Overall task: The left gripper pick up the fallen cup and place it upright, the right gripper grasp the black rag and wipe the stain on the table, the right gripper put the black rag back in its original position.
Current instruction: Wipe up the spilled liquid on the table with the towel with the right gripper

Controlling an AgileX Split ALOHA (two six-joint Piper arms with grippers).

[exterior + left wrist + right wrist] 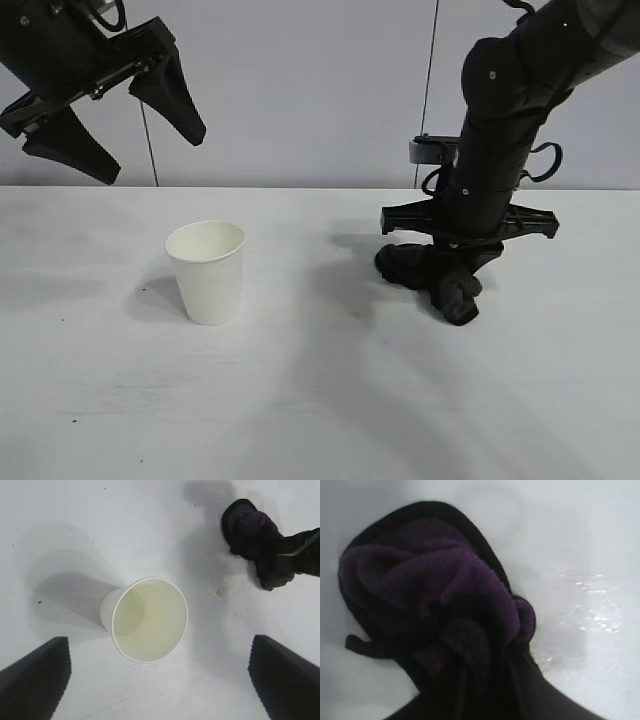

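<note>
The white paper cup (207, 270) stands upright on the white table (90, 400), left of centre. My left gripper (154, 158) hangs open well above and behind it, holding nothing; in the left wrist view its two fingers (40, 675) flank the cup (150, 617) from above. My right gripper (452, 296) is down on the table at the right, shut on the black rag (405, 262), which bunches black and purple (430, 580) ahead of its fingers (485, 690). A faint yellowish stain (222, 587) lies on the table between cup and rag (250, 527).
Wet glints (597, 615) show on the table beside the rag. A grey wall (300, 90) with a vertical seam stands behind the table's far edge. Bare tabletop stretches along the front.
</note>
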